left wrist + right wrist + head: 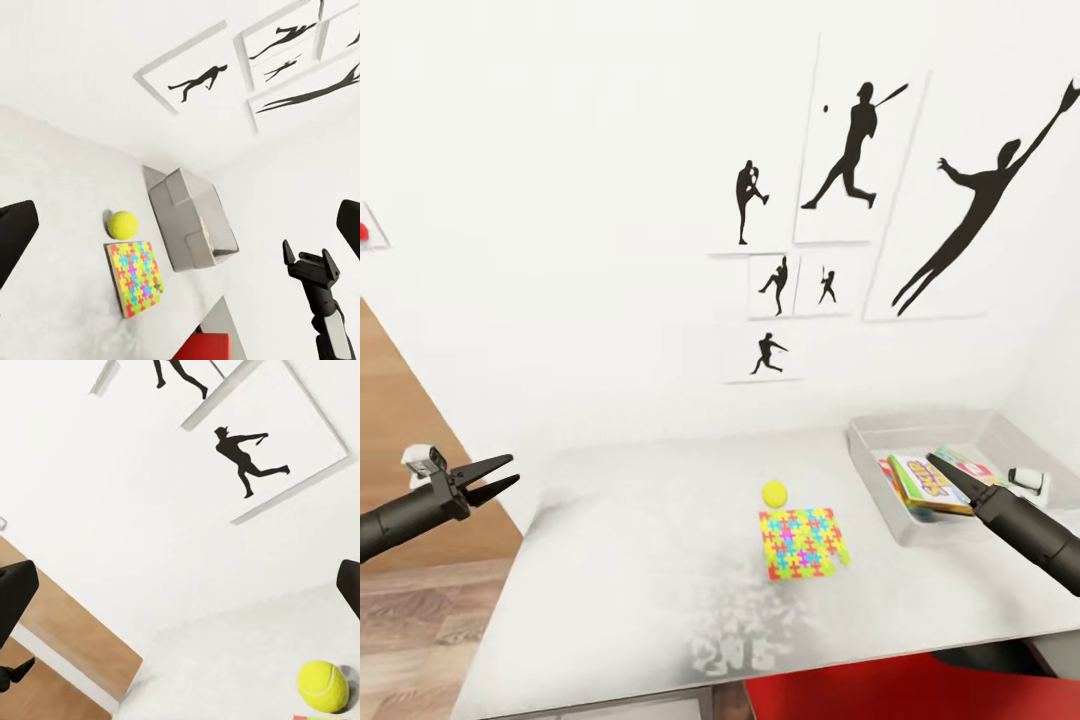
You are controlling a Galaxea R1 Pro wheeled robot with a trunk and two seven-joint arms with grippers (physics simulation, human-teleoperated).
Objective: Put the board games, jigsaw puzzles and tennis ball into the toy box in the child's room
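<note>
Felt-covered yellow-green tennis ball (775,492) is lying on the light grey desk (620,560), ahead of the spread, empty right claw (945,470); light, rollable, best being pinched across its middle.

Ball (775,492) beside puzzle (801,543) (tabletop) — games (925,483) in box (880,436).

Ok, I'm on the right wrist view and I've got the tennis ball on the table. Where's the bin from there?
Observer: The bin sits at the table's back right, to the right of the ball. Your right end effector hangs open over its near side.
Operator: Anything in it?
Observer: Yes, colourful game boxes lie inside.
Operator: And the puzzles?
Observer: The multicolour puzzle lies just in front of the ball, on the robot's side.
</note>
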